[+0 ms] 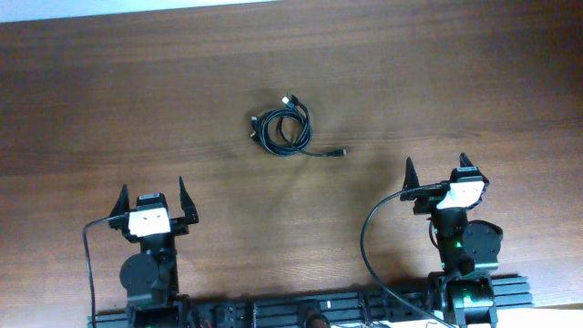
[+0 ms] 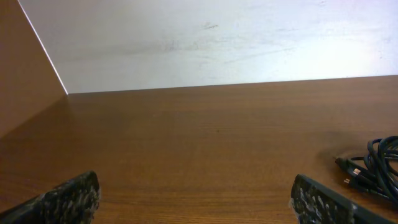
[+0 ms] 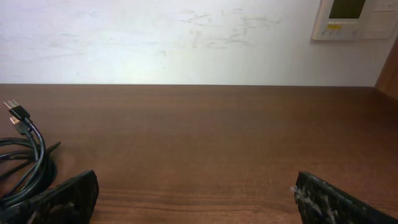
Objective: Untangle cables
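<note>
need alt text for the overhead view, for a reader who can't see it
A small tangled coil of thin black cables lies on a brown wooden table, one plug end trailing right. Below it in the picture, the left hand and right hand stand open and empty, apart from the cables.

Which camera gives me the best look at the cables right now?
Overhead: the whole coil of cables shows, plug ends and loose tail included. The left wrist view catches only a piece at its right edge; the right wrist view only a piece at its left edge.

Even bright light, soft shadows, mild glare, sharp focus.
</note>
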Controlling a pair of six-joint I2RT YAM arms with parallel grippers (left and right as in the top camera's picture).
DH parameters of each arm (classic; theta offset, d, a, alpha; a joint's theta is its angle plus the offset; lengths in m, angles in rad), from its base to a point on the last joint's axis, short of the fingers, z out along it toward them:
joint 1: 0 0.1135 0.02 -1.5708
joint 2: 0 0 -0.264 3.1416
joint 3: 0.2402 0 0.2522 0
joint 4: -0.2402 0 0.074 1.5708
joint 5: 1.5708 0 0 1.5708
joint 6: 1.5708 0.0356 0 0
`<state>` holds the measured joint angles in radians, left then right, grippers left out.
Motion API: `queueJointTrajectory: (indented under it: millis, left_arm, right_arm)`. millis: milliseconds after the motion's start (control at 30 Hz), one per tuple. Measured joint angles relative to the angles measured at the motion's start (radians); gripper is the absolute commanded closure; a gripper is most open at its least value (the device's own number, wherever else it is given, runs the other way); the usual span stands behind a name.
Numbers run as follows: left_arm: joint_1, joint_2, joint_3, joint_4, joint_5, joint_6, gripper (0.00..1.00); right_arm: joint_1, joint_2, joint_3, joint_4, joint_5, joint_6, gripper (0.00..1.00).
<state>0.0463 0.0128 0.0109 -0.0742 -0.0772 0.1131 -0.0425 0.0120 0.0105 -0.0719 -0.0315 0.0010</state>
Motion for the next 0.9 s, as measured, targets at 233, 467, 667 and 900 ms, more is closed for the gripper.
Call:
queueJointTrajectory:
  millis: [233,467,667,900]
  left_arm:
    - [0.000,0.000,0.000,0.000,0.000,0.000,0.01]
    - [0.000,0.000,0.000,0.000,0.000,0.000,0.01]
    - [0.000,0.000,0.000,0.000,0.000,0.000,0.01]
    - [0.000,0.000,0.000,0.000,0.000,0.000,0.01]
  right_arm:
    - [0.000,0.000,0.000,0.000,0.000,0.000,0.01]
    - [0.000,0.000,0.000,0.000,0.000,-0.001,0.01]
    - [0.000,0.000,0.000,0.000,0.000,0.000,0.01]
    - [0.000,0.000,0.000,0.000,0.028,-0.005,0.01]
